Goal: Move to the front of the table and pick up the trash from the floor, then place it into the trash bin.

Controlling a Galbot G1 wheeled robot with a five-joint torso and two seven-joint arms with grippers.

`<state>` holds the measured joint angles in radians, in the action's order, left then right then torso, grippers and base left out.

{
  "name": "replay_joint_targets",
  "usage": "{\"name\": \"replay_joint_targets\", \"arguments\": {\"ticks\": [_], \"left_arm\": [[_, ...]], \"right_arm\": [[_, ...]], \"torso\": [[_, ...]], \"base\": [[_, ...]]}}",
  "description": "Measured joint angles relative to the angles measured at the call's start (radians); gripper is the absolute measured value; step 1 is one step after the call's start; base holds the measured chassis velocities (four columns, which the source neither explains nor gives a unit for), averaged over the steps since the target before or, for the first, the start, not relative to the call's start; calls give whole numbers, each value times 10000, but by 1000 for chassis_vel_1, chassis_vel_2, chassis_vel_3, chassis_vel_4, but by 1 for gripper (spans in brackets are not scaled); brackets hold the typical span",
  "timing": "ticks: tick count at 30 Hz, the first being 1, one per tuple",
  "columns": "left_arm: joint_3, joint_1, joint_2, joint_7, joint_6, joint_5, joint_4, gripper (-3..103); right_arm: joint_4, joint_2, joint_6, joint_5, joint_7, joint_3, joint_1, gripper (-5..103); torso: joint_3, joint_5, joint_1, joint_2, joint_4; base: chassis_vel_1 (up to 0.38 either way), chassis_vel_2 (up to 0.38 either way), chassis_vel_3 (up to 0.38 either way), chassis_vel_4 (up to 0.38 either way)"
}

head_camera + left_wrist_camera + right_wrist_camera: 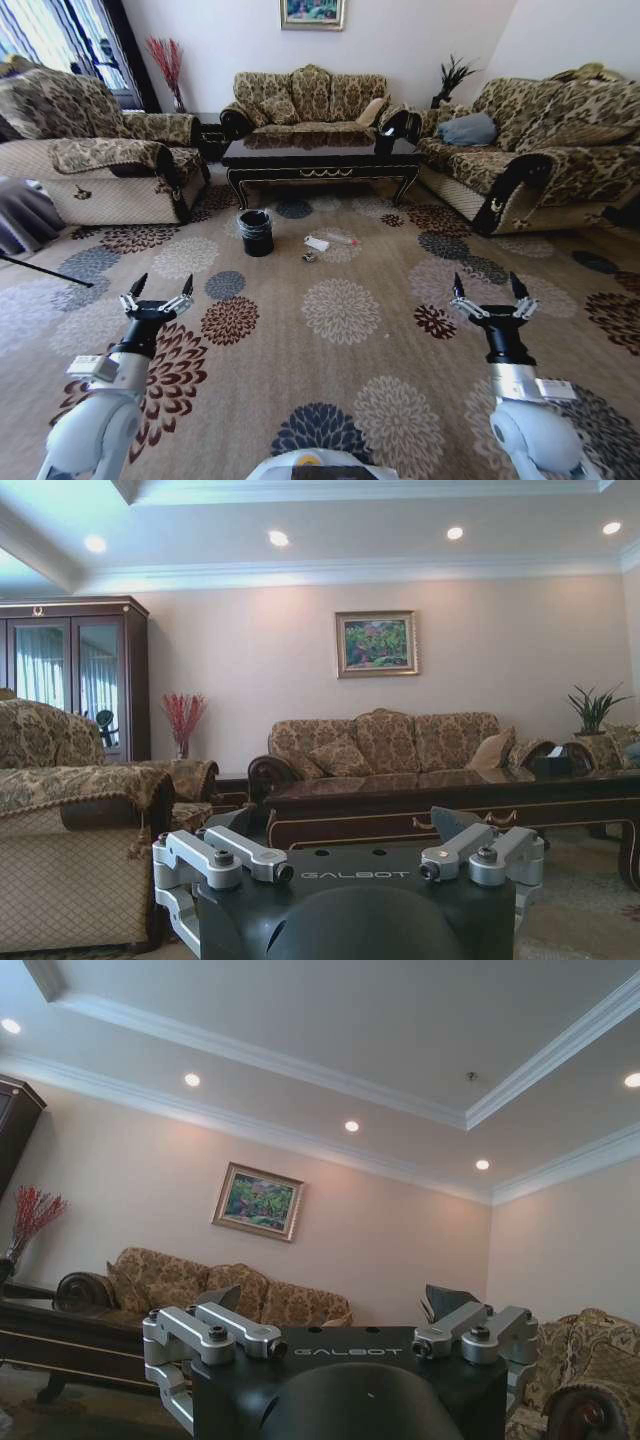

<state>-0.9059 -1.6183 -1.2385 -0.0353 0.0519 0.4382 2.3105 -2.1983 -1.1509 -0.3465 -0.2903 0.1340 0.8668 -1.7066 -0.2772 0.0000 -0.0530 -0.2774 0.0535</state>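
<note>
The dark glossy table (320, 157) stands across the room ahead, in front of the back sofa, and its long edge (450, 792) also shows in the left wrist view. On the carpet before it stands the small round black trash bin (256, 232). Just right of the bin lies the trash: a white paper piece (317, 243), a clear bottle (341, 239) and a little dark ball (309, 257). My left gripper (158, 291) (345, 820) and right gripper (491, 289) (335, 1298) are held up low in front of me, both open and holding nothing, well short of the trash.
Patterned sofas line the left (100, 160), back (305, 100) and right (530, 150) of the room. A black tissue box (385, 143) sits on the table. A thin dark pole (40, 268) slants in at the left. Flowered carpet (340, 310) stretches between me and the trash.
</note>
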Motion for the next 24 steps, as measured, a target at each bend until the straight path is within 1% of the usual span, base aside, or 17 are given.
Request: {"name": "replay_joint_targets", "arguments": {"ticks": [2,6,12,18,20,24], "left_arm": [[6,26,-24,0,7,15,15,100],[5,63,-79,50,207,71,122,100],[5,-147,-233,205,512,-188,219,100],[-40,-227,-262,324,751,-201,447,100],[-51,-265,-273,325,755,-201,482,100],[-56,-431,-423,321,749,-259,593,100]], "right_arm": [[16,-16,0,17,-11,-19,-44,100],[112,8,-11,106,-50,-30,-170,100],[230,-64,51,118,-45,-172,-402,100],[162,-146,198,19,-35,-305,-429,100],[163,-166,191,31,-12,-326,-434,100],[285,-205,-141,131,-124,-364,-481,100]], "torso": [[29,2,9,40,1],[111,1,50,161,1],[235,0,103,338,0],[357,0,146,504,1],[377,0,157,534,0],[483,0,187,672,1]], "base": [[0,0,0,0],[0,0,0,0],[0,0,0,0],[0,0,0,0],[0,0,0,0],[0,0,0,0]]}}
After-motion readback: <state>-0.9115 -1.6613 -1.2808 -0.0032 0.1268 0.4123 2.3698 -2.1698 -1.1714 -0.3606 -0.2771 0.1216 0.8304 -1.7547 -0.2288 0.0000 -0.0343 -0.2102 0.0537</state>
